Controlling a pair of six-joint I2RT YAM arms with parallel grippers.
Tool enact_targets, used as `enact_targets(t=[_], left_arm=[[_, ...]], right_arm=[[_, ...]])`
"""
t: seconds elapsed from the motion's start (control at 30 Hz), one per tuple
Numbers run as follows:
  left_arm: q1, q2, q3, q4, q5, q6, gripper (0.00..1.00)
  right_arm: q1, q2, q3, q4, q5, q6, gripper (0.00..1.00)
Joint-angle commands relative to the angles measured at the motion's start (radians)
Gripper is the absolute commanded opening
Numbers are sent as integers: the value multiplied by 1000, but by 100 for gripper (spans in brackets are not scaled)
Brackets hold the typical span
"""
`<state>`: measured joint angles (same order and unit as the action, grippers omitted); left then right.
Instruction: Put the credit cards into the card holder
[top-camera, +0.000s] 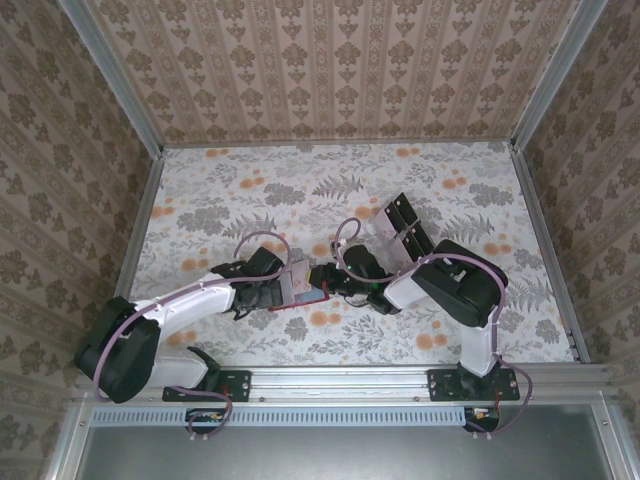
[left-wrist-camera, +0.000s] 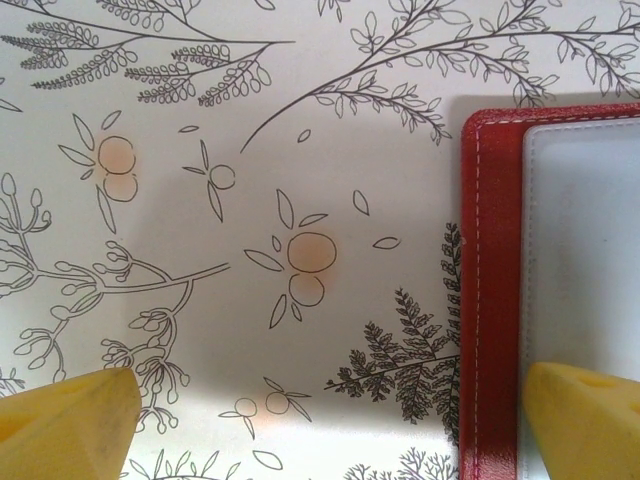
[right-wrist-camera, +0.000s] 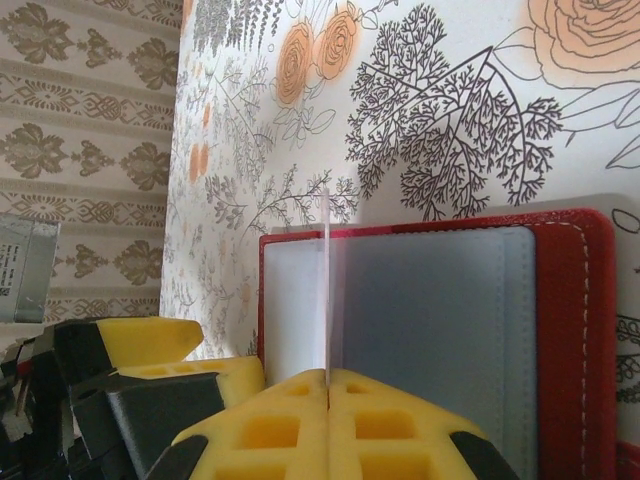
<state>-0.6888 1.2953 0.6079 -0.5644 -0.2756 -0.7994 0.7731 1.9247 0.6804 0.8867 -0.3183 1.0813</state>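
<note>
Bright, even light; soft shadows, sharp focus.

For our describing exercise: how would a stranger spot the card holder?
On the floral table, look where the left hand and right hand converge. The card holder lies open there, its stitched red border framing a grey inside. Nothing nearby is red.

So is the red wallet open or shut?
Open. The red wallet lies spread out, its grey inside facing the wrist cameras, with the red stitched edge framing it.
</note>
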Motion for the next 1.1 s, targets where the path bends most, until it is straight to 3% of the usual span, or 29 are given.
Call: enact_targets(t=[0.0,1.07], left_arm=[[-6,7,-10,-31,-20,-22,100],[-7,11,-7,-28,-19,-22,100]], right_arm=[[1,22,-11,60,2,21,0],[31,77,-46,111,-74,33,0]])
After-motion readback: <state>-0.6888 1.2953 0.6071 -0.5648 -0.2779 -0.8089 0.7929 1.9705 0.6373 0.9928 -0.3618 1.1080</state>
